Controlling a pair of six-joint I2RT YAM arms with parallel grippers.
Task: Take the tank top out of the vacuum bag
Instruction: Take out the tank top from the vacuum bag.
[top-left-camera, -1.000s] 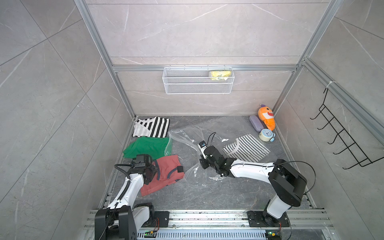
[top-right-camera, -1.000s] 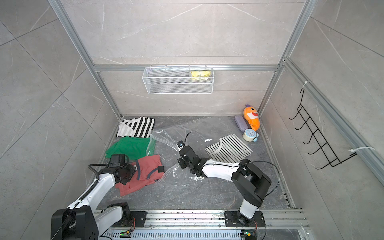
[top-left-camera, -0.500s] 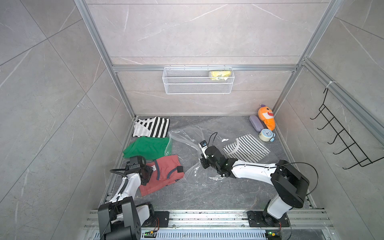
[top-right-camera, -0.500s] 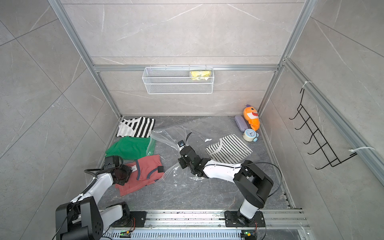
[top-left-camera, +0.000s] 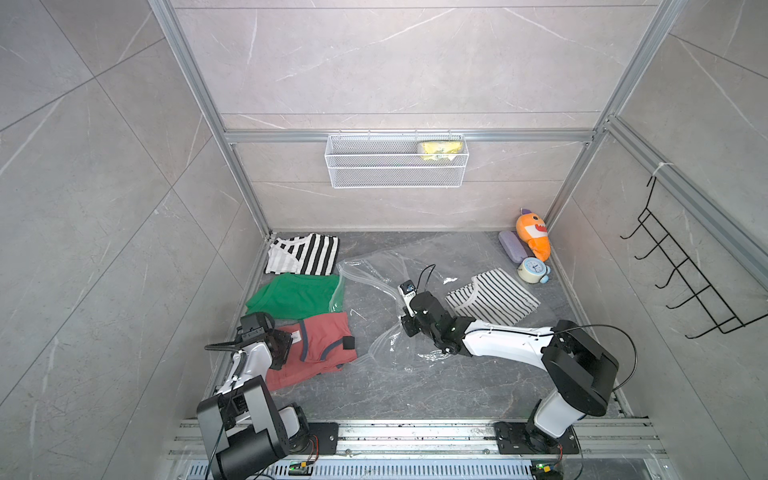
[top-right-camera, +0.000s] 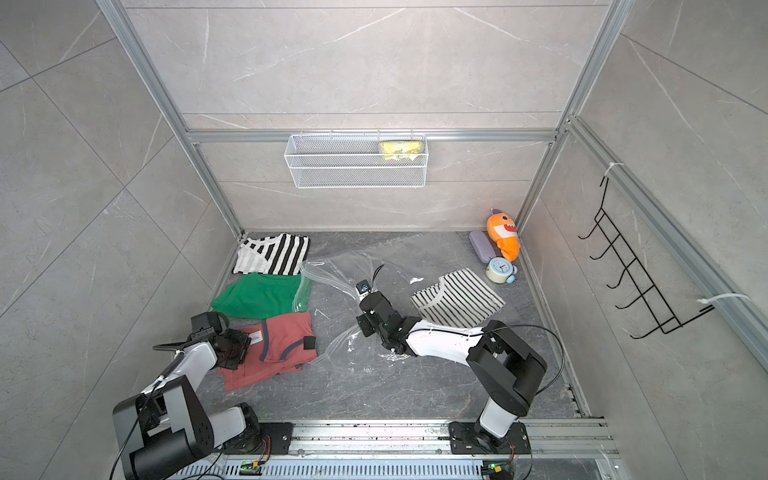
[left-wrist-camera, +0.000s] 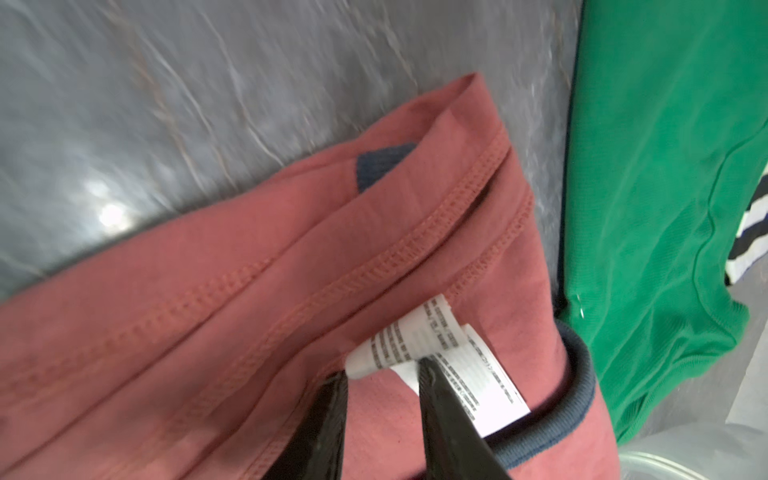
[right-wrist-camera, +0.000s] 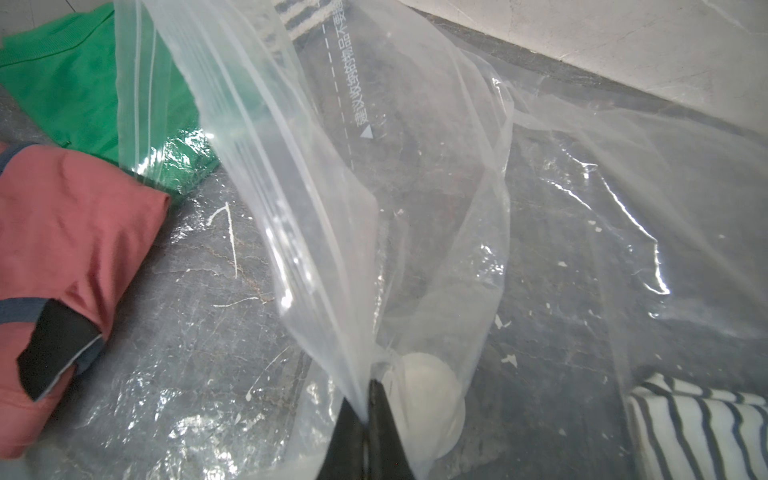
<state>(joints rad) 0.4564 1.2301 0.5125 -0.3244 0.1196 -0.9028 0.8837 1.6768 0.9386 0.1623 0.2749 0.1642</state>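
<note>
The right tool (right-wrist-camera: 368, 399) pinches the vacuum bag (right-wrist-camera: 316, 174) film, holding its mouth up, while the left tool (left-wrist-camera: 382, 374), slightly spread, straddles the red tank top (left-wrist-camera: 232, 299) at lower left.

Even, soft daylight is filling my booth in both top views; the pale wall tiles (top-left-camera: 374, 62) are reading bright and my arms are casting only faint shadows on the dark floor (top-left-camera: 415, 386). The straight frame posts are staying straight out to the edges, so the wide lens is not visibly bending things there. In my right wrist view the clear bag (right-wrist-camera: 316, 174) is catching hard white glints along its creases, and the floor under it is glaring in patches. In my left wrist view the floor (left-wrist-camera: 166, 104) is smearing into streaks with one bright blown-out spot, the red cloth (left-wrist-camera: 208, 291) is staying fairly sharp, and the label (left-wrist-camera: 436, 353) print is blurring past reading.
</note>
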